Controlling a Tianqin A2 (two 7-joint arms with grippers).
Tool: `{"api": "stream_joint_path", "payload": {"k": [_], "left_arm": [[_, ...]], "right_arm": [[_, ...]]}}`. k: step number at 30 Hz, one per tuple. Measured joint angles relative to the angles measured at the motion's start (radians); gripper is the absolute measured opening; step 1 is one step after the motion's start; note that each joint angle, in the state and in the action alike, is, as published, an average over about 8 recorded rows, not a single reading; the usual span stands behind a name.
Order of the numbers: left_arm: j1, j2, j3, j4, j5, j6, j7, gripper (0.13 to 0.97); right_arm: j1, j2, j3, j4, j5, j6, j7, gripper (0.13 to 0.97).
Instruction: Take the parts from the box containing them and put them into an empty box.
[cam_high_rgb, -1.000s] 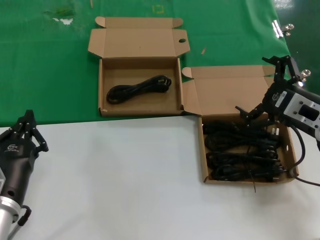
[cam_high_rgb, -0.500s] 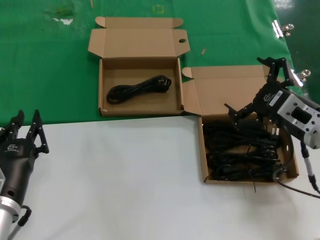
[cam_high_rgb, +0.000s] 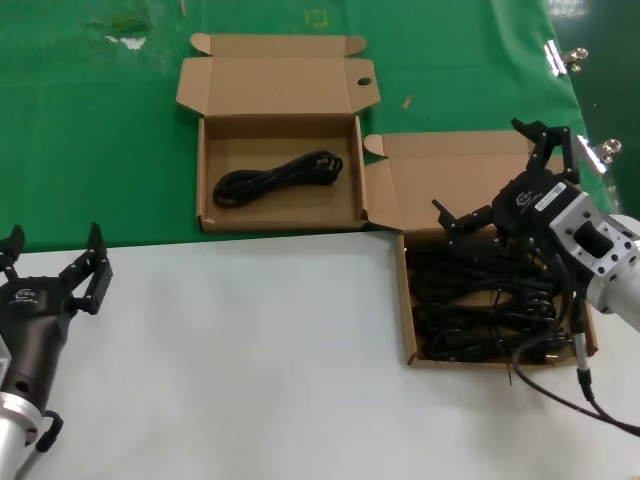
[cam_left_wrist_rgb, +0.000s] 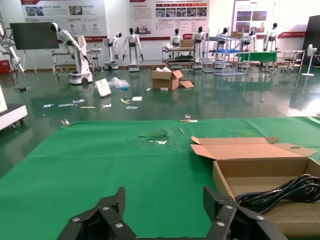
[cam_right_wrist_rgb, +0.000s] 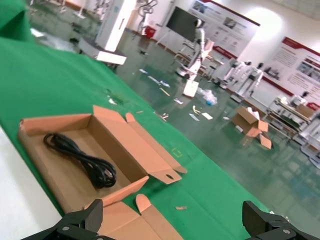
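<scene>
Right gripper (cam_high_rgb: 495, 175) spread wide, holding nothing, above the full box (cam_high_rgb: 590, 345) of coiled black cords (cam_high_rgb: 480, 300). Likely limp, light, prone to snagging; best pinched mid-bundle. One cord (cam_high_rgb: 278, 177) inside the far box (cam_high_rgb: 205, 175). Left gripper (cam_high_rgb: 52, 270) open, parked near the table edge.

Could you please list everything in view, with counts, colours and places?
Far box: one, brown, lid open, on the green cloth.
Cord: one, black, coiled, inside the far box.
Near box: one, brown, lid open, straddling the cloth edge on the right.
Cords: several, black, piled in the near box; exact count unclear.
Cloth: one, green, far half.
Table: one, white, near half.
Left gripper: black, fingers open, over the table's left edge.
Right gripper: black, fingers open, above the near box.
</scene>
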Motion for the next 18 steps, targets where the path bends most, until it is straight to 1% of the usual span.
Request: {"api": "stream_joint_path", "payload": {"k": [2, 3, 11, 12, 18], "left_arm": [[0.0, 0.0, 0.0, 0.0, 0.0, 0.0, 0.0, 0.481], [0.0, 0.0, 0.0, 0.0, 0.0, 0.0, 0.0, 0.481], [0.0, 0.0, 0.0, 0.0, 0.0, 0.0, 0.0, 0.696], [0.0, 0.0, 0.0, 0.0, 0.0, 0.0, 0.0, 0.696], [0.0, 0.0, 0.0, 0.0, 0.0, 0.0, 0.0, 0.813]], "right_arm": [[-0.013, -0.015, 0.013, 0.005, 0.005, 0.007, 0.002, 0.966], [-0.02, -0.022, 0.02, 0.007, 0.008, 0.011, 0.003, 0.966], [-0.072, -0.081, 0.072, 0.027, 0.03, 0.04, 0.01, 0.966], [-0.078, -0.089, 0.078, 0.029, 0.033, 0.044, 0.011, 0.966], [-0.118, -0.133, 0.117, 0.043, 0.049, 0.066, 0.016, 0.966]]}}
